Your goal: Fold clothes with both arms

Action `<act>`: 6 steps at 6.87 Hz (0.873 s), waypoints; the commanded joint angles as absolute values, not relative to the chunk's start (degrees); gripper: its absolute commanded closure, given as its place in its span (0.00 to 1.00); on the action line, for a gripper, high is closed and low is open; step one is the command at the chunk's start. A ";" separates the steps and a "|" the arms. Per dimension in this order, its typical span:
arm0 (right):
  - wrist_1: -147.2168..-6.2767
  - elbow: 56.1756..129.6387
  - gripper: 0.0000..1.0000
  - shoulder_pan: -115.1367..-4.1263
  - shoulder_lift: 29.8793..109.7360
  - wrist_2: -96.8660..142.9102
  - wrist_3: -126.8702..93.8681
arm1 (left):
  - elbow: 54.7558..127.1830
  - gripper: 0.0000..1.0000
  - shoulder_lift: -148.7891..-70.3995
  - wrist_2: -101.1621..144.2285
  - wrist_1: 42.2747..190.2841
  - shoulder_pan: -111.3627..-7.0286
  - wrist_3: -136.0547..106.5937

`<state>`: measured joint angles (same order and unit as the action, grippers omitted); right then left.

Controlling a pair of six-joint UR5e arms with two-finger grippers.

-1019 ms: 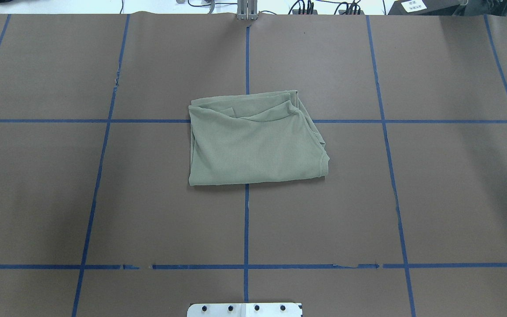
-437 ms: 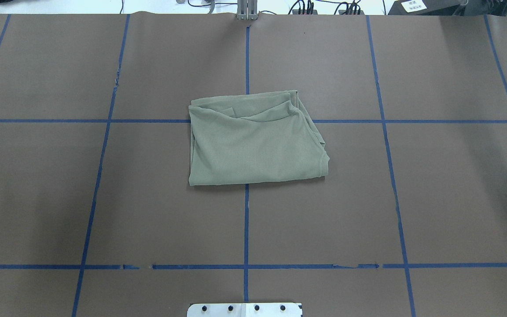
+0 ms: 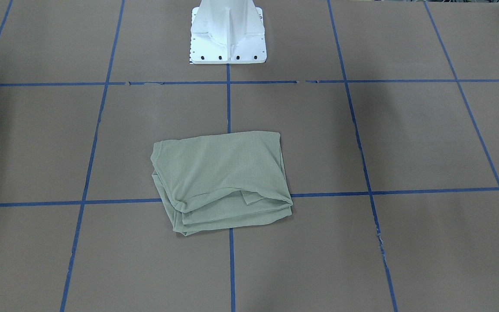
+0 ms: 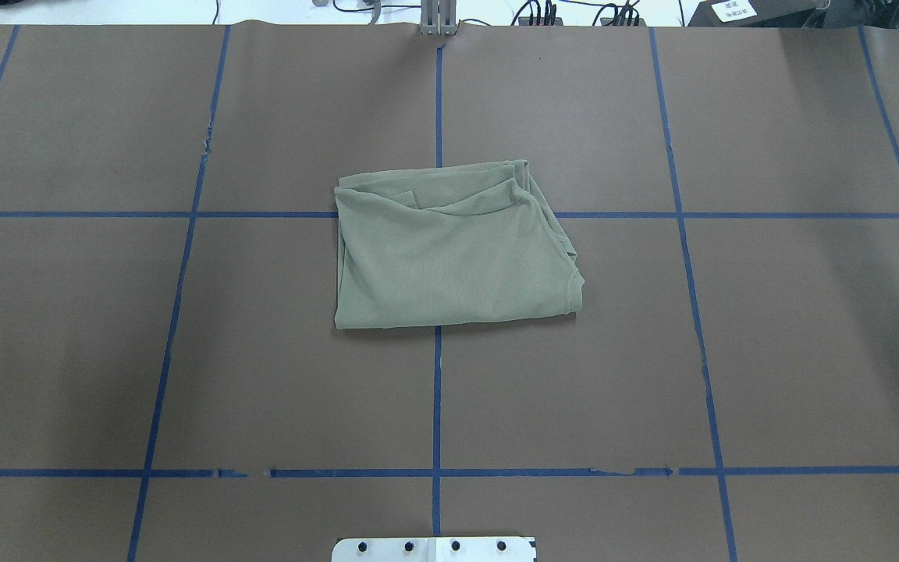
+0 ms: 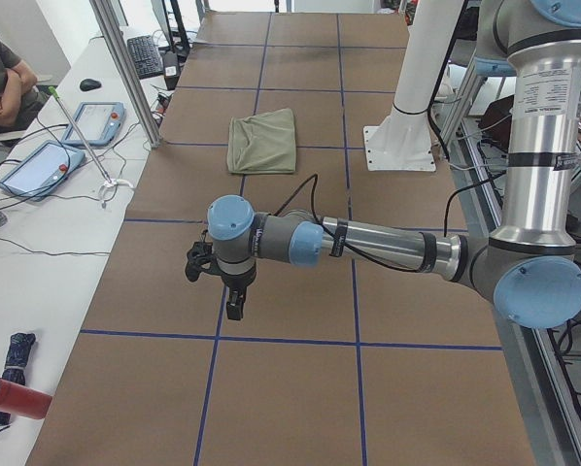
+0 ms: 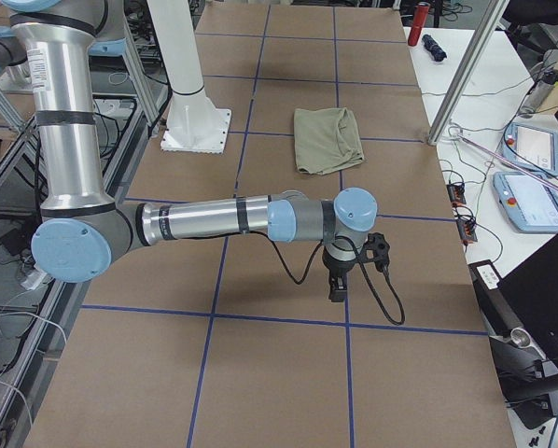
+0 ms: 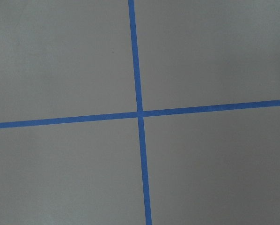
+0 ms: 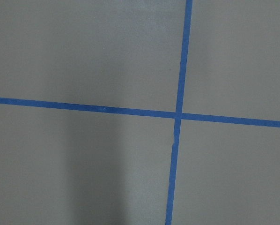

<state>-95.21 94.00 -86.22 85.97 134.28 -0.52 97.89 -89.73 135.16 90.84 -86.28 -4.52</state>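
The sage-green shirt (image 4: 449,257) is lying in a compact, roughly square bundle at the middle of the brown-papered table (image 4: 730,351), straddling a crossing of the blue tape lines (image 4: 437,406). Watching from behind the robot, I am seeing smooth folds at 6 and 9 o'clock and loose, slightly rumpled stacked edges at 12 and 3 o'clock. I am judging it light, limp and apt to slide apart layer by layer, so any hold would go best at the 12 o'clock corners, pinching every layer. The left gripper (image 5: 234,309) and right gripper (image 6: 338,287) are pointing down over bare paper, well apart from it. I cannot tell whether either claw is spread or pressed together.
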 commanded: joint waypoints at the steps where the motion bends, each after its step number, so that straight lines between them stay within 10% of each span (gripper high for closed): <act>1: -95.10 94.39 0.00 -86.22 86.48 134.65 -0.53 | 96.60 0.00 -89.91 137.20 90.79 -86.13 -4.83; 6: -95.10 93.52 0.00 -86.22 86.48 134.30 -0.70 | 96.59 0.00 -90.70 137.11 91.32 -85.96 -4.22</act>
<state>-95.04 93.85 -86.22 86.48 134.24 -0.63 96.38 -90.40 137.23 91.16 -86.05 -4.29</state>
